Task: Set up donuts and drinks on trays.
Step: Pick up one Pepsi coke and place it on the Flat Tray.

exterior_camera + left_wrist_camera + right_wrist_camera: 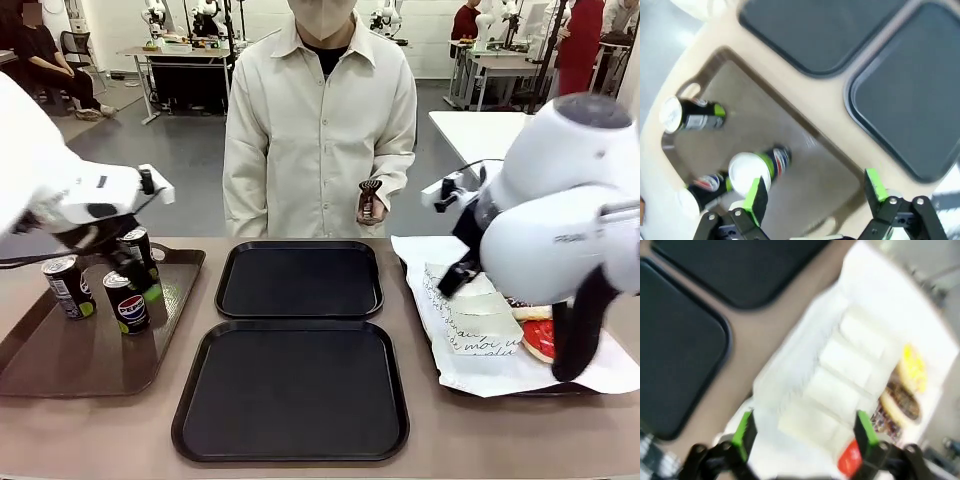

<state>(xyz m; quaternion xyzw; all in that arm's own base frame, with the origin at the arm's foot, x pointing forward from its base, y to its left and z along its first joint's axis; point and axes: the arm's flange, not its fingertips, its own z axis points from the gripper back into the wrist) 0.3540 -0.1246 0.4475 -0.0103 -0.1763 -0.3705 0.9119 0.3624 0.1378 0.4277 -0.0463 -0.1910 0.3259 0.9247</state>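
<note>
**Both grippers spread wide above the side trays**

Three cans [127, 300] are stood upright on the brown tray [60, 365] at the robot's left, long axes vertical and silver tops up. They are grouped at the tray's far end. The left gripper [815, 194] is held above them with its jaws wide apart and nothing clamped. One can's top is seen just beside one green pad [756, 199].

The two black trays [292, 390] are laid one behind the other in the table's middle, long sides running left to right, rims nearly touching, floors fully exposed. A narrow strip of bare table [195, 300] is left between them and the brown tray.

On the white paper [480, 370] at the right, the donuts [912, 367] are laid flat in a row. Their paper sleeves [470, 310] are turned toward the black trays and the glazed ends away from them. The right gripper [804, 435] is held over the sleeves, jaws parted wide and gripping nothing.
</note>
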